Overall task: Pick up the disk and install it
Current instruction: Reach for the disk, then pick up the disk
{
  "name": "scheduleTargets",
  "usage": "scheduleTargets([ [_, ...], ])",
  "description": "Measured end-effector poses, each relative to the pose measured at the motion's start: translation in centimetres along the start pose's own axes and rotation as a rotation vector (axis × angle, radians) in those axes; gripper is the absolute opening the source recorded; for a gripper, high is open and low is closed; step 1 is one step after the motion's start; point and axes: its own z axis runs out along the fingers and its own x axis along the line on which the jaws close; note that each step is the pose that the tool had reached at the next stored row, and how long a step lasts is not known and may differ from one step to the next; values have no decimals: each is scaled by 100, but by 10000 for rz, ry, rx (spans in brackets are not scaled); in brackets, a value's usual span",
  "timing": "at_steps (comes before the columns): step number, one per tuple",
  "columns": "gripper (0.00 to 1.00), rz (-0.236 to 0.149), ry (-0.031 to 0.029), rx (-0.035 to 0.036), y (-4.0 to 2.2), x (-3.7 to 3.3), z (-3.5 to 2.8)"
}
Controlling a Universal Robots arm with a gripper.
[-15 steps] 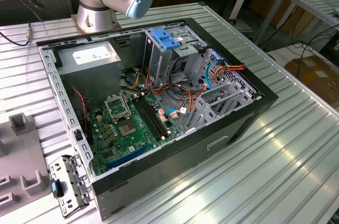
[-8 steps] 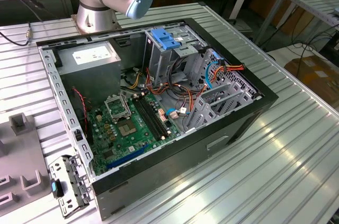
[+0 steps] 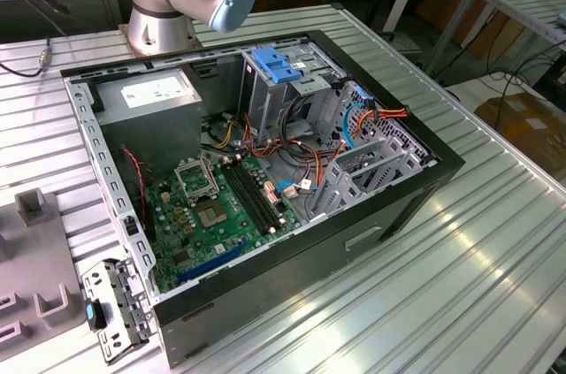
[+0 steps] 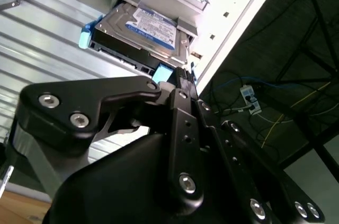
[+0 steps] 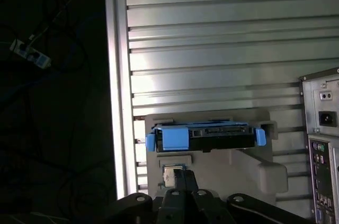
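The disk is a dark grey hard drive in a bright blue carrier. It lies in a pale grey holder on the ribbed metal table, close to the table's edge. In the second wrist view the disk shows its labelled top face and a blue corner tab. My gripper hangs well above the holder, with its black fingers together and nothing between them. In the second wrist view my gripper ends beside the carrier's blue tab, apart from the disk.
The open computer case lies on the table with motherboard, cables and a drive cage topped by a pale-blue plate. A grey perforated bracket lies at the exterior view's lower left. The case's rear panel stands near the holder.
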Motion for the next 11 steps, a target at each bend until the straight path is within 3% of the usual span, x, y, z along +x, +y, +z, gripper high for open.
scheduleTargets([
  [3, 11, -1, 0, 0, 39, 0, 18],
  [11, 11, -1, 0, 0, 41, 0, 21],
])
